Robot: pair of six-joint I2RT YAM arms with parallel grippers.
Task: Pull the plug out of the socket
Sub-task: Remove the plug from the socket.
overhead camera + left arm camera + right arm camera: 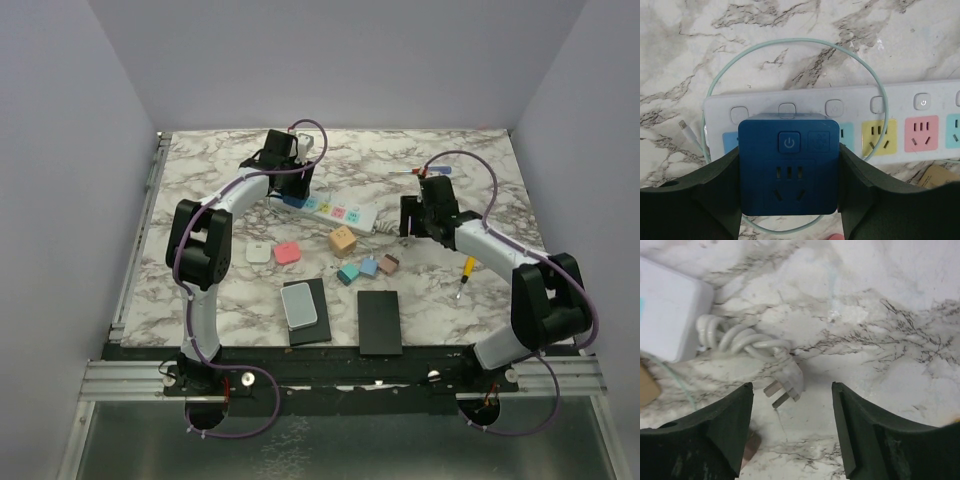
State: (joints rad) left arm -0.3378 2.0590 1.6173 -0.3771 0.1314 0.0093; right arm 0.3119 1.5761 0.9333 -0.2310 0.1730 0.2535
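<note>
Left wrist view had the left pincer (789,167) clamped on the blue cube plug (788,150), the socket (900,100) lying just beyond its fingertips and running under the cube. Over to the right, the right pincer (792,400) stood wide, gripping nothing. The white cord (740,340) with its pronged end lay just ahead of one finger.

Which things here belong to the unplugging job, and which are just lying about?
Job: power strip, blue cube plug, left hand gripping it.
Lying about: yellow screwdriver, black box, pink block, tan block.
</note>
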